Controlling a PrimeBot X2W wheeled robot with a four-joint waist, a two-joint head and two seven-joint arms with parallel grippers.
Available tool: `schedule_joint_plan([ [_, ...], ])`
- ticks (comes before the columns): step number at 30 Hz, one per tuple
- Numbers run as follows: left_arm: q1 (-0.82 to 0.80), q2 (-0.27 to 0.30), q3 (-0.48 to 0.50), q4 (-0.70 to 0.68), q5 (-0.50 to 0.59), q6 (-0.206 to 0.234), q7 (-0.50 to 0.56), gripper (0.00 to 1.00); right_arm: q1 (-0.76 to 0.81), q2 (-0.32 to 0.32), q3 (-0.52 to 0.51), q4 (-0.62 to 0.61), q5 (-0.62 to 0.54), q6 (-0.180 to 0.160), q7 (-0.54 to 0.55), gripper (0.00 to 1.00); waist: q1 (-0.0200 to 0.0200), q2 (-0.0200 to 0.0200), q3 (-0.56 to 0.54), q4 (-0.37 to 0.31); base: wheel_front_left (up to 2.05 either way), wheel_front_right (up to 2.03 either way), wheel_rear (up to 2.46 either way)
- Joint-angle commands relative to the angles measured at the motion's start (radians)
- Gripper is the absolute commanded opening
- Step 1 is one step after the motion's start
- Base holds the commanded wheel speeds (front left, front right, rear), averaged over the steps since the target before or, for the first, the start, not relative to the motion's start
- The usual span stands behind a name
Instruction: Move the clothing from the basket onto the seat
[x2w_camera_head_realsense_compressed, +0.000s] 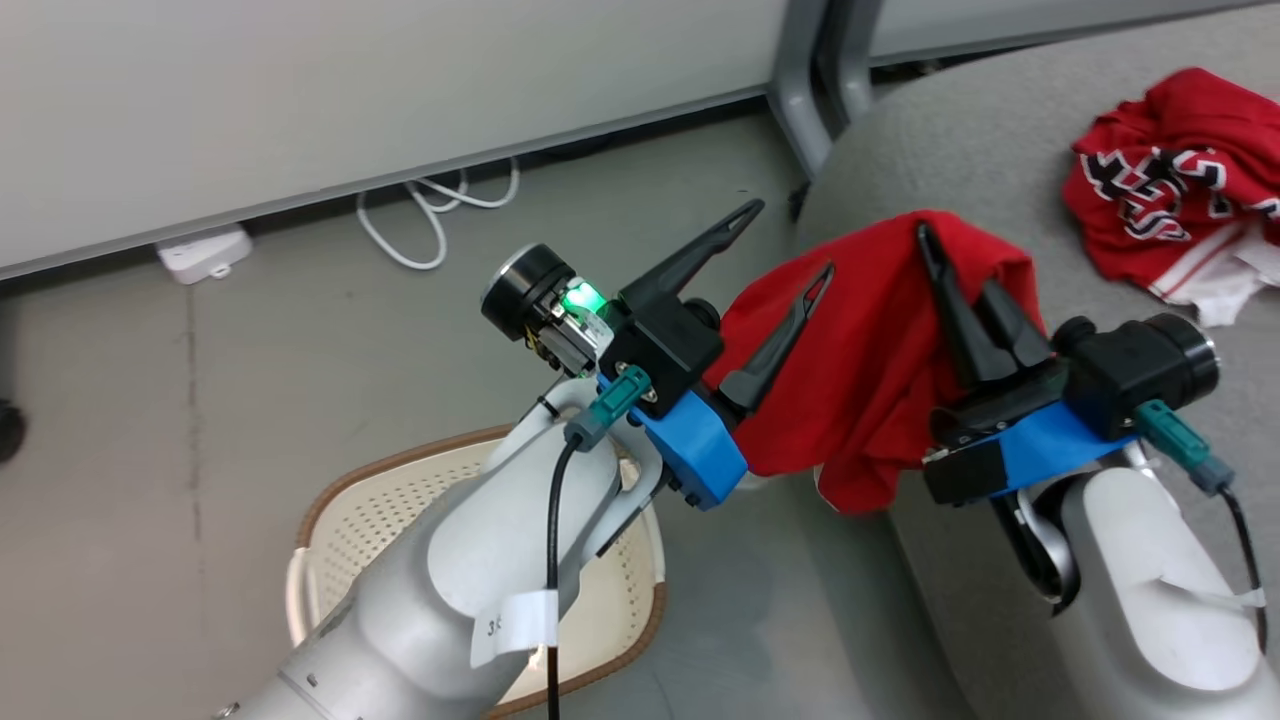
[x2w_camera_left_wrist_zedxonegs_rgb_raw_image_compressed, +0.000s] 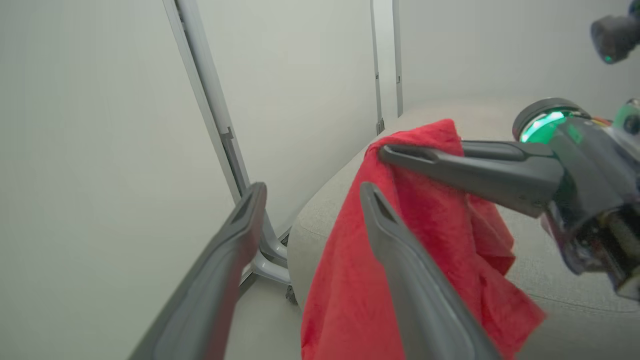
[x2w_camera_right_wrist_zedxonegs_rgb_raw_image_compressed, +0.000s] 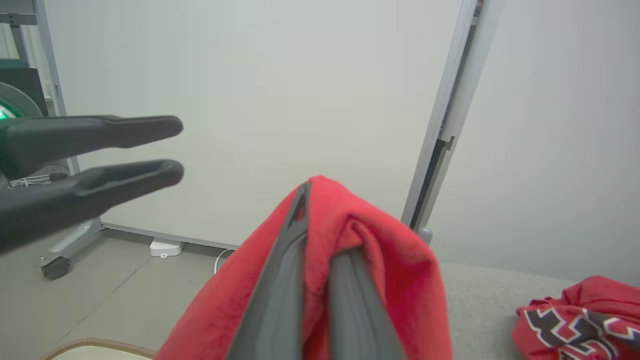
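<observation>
**Risk: plain garment sliding off the seat edge**

The right gripper (x2w_camera_head_realsense_compressed: 955, 262) is pinching the plain red garment (x2w_camera_head_realsense_compressed: 870, 390) at a high fold, fingers closed tight on the cloth. The rest is hanging over the near left edge of the seat (x2w_camera_head_realsense_compressed: 930, 150), with the hem dangling above the floor (x2w_camera_head_realsense_compressed: 300, 330). The jersey (x2w_camera_head_realsense_compressed: 1160, 180) is lying on the seat at the far right, well apart. The left gripper (x2w_camera_head_realsense_compressed: 790, 238) is standing wide and holding nothing, one finger just beside the cloth; contact cannot be told. The basket (x2w_camera_head_realsense_compressed: 400, 456) is sitting near left, under the left arm.

Judgement: releasing here is risking the hanging weight dragging the garment to the floor. The open left finger is risking a snag.
</observation>
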Motion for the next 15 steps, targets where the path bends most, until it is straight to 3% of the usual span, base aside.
schedule_joint_plan([
  [1,0.014,0.005,-0.003,0.0,0.004,-0.002,-0.003,1.0,0.008,-0.004,-0.006,-0.007,-0.001,0.0,-0.003,0.0,0.0,-0.0001,0.021,-0.037,0.0,0.0,0.0],
  [15,0.03,-0.004,-0.079,0.016,0.022,-0.027,-0.003,1.0,0.11,-0.009,-0.162,-0.107,0.001,0.0,-0.003,0.0,0.0,-0.0001,0.079,-0.176,0.0,0.0,0.0],
])
